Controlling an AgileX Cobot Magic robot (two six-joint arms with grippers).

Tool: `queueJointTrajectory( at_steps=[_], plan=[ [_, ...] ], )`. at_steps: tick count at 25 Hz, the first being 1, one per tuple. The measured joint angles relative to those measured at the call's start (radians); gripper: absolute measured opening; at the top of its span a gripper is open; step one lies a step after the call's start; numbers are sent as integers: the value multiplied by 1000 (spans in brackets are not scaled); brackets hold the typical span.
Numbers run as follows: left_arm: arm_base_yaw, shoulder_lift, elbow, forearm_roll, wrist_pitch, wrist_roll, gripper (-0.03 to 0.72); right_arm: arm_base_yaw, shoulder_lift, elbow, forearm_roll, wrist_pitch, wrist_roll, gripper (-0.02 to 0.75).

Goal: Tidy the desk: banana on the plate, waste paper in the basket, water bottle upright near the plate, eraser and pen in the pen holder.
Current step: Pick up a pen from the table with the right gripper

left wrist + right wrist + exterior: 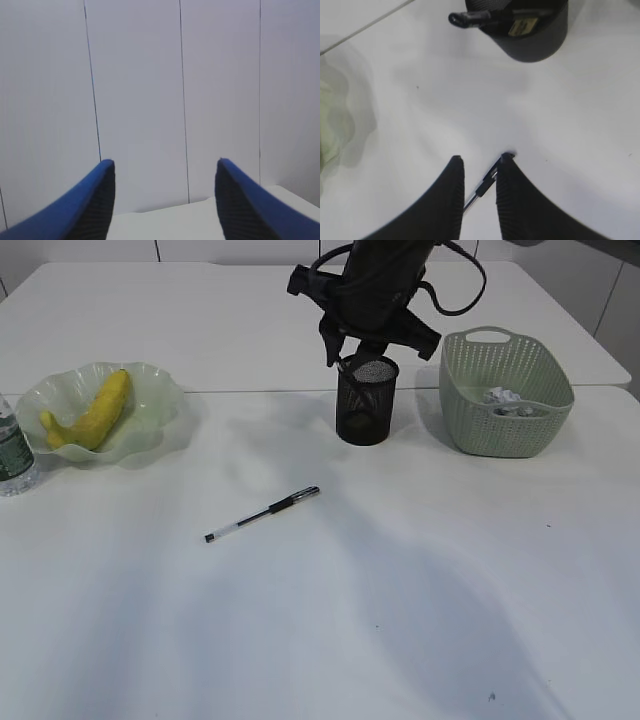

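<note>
One pen (pixel 262 513) is left on the surface (pixel 450 590) at centre frame, below the pen holder (pixel 366 400). The right claw (pixel 481 158) is narrowly parted, seemingly empty; the left claw (pixel 164 200) is spread. The thin pen could be rolled aside by a skewed pinch.

Exterior: slanted down over desk (pixel 420 620). Left wrist: faces wall. Right wrist: down, shares pen (pixel 482 189).
</note>
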Motion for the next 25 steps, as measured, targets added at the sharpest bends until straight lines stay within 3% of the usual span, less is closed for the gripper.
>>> queueJointTrajectory(
  at_steps=[6,15,25],
  plan=[
    [0,0,0,25,22,-14,443,0,2,0,143,2,57,169],
    [-37,-37,5,78,21,-26,443,30,85,-2,166,50,384,169],
    [-92,-58,5,110,64,-55,443,40,132,-4,139,54,497,169]
  ],
)
